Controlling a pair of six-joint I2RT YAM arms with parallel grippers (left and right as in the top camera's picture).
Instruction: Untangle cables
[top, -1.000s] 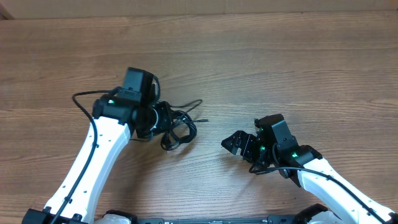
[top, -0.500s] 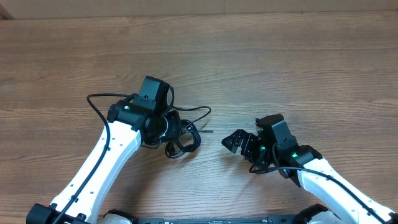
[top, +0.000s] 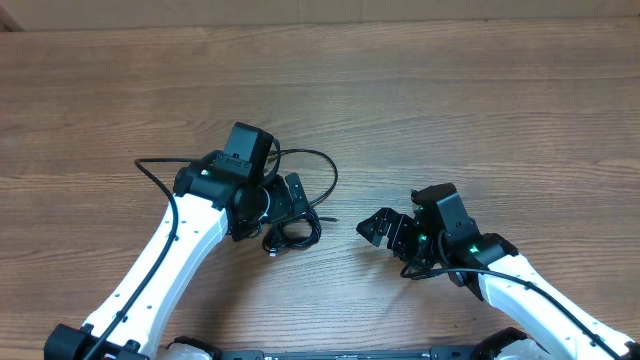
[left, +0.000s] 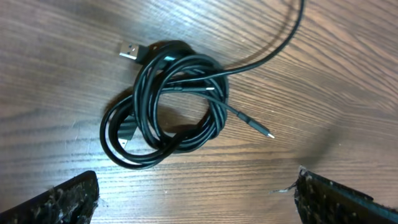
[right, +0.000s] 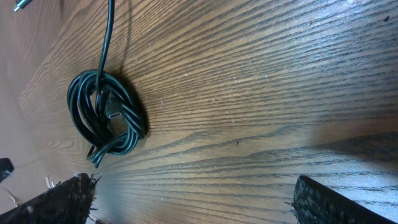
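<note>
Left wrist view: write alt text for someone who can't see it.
A tangled coil of thin black cables lies on a wooden table, a silver USB plug poking out at top left and a slim plug end at right. The left gripper hangs above, jaws open, holding nothing.

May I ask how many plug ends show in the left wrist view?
4: silver plug top left of the coil, thin tip sticking out right, tucked plug lower left, thin plug across the middle; others may be hidden.

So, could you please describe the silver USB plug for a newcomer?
On the wooden table, find the coiled black cables by the left gripper. The USB plug juts from the coil's rim: flat, broad, silver, unlike the thin plug opposite.
</note>
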